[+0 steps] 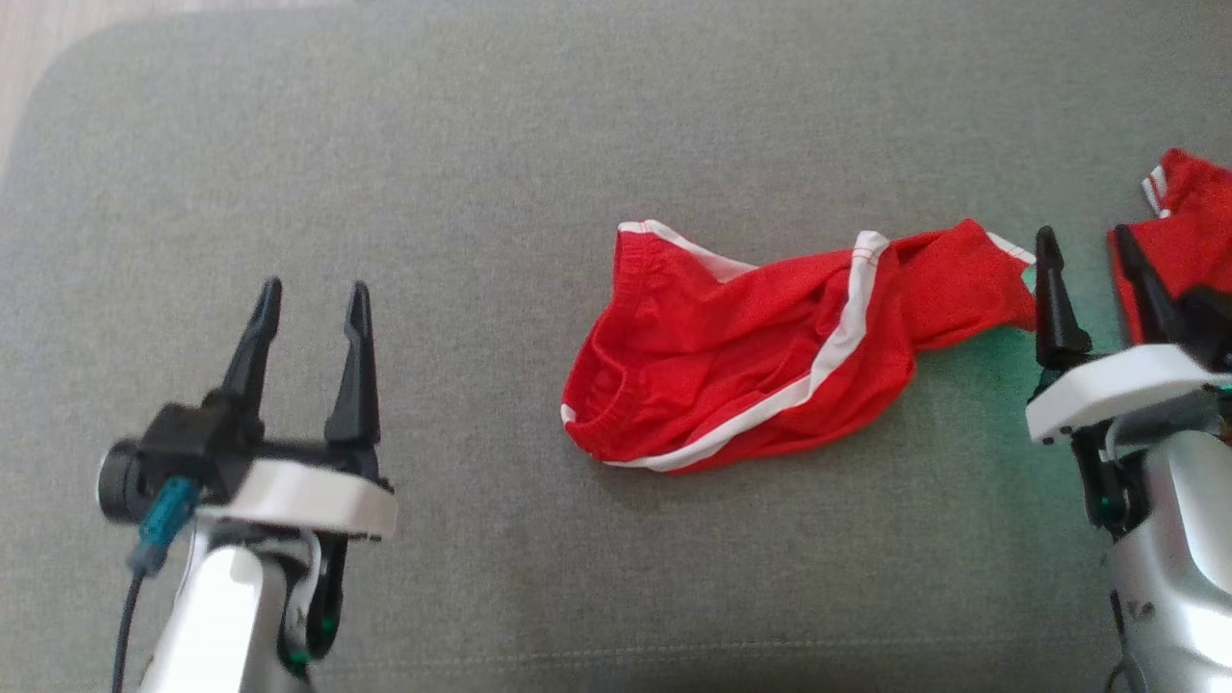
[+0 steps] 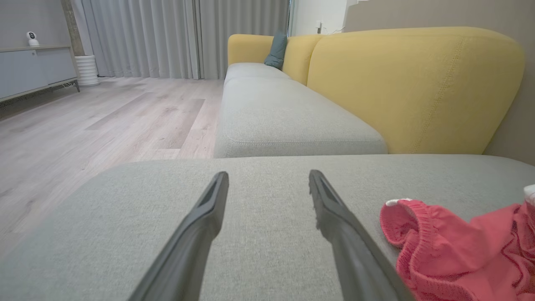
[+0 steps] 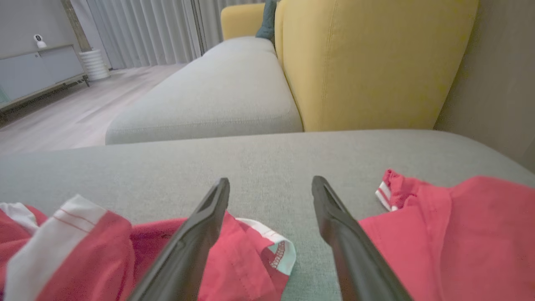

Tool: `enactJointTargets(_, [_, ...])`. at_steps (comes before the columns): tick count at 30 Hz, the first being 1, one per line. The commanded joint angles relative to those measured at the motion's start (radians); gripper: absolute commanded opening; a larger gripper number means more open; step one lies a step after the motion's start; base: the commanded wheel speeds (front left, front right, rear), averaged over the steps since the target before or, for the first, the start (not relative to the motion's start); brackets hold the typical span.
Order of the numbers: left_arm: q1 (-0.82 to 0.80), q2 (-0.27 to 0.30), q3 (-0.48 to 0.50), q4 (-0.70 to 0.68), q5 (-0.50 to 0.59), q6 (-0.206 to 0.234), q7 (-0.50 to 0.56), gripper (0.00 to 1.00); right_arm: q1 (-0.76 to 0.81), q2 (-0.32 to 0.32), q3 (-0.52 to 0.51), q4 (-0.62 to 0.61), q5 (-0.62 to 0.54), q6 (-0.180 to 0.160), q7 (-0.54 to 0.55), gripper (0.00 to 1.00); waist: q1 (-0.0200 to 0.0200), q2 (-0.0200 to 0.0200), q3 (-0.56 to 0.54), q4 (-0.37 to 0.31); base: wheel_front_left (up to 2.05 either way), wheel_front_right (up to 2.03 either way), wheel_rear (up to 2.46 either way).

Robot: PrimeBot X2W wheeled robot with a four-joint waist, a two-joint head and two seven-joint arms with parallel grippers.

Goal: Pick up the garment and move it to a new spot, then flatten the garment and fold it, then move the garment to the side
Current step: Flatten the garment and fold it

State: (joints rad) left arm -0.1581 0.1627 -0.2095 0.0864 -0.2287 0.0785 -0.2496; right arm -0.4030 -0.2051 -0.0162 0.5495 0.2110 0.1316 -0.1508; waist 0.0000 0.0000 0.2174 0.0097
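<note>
Risks snagging the other red cloth (image 1: 1189,226) rather than the crumpled garment (image 1: 751,356) at centre-right of the sofa cushion (image 1: 481,192), with the right gripper (image 1: 1085,241) spread open between the 2. Might bunch it further if worked 1-handed, with the left gripper (image 1: 315,294) open and empty, well to the left.

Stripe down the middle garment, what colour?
White stripe on red shorts; clearest in the head view.

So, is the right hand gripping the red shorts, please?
No, the right hand is open by the red shorts, grey cushion between its fingers.
</note>
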Motion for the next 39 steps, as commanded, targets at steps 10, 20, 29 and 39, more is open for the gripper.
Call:
enactJointTargets(10, [0.055,0.020,0.051,-0.049,0.020,0.003,-0.012,1.00,0.216,0.038,0.055,-0.466,-0.013,-0.001,0.090,1.00,0.0000,0.0000,-0.070,-0.027,0.00,0.00,0.00])
enactJointTargets(20, [0.076,0.023,0.051,-0.049,0.016,0.009,-0.012,1.00,0.368,0.094,0.075,-0.674,-0.025,-0.001,0.176,1.00,0.0000,0.0000,-0.084,-0.032,0.00,0.00,0.00])
enactJointTargets(29, [0.082,0.031,0.050,-0.051,0.013,0.013,-0.012,1.00,0.394,0.110,0.073,-0.716,-0.026,-0.001,0.203,1.00,0.0000,0.0000,-0.079,-0.034,0.00,0.00,0.00])
enactJointTargets(39, [0.062,0.042,0.023,-0.057,0.020,0.004,0.002,1.00,0.389,0.113,0.081,-0.718,-0.024,-0.001,0.209,1.00,0.0000,0.0000,-0.064,-0.034,0.00,0.00,0.00])
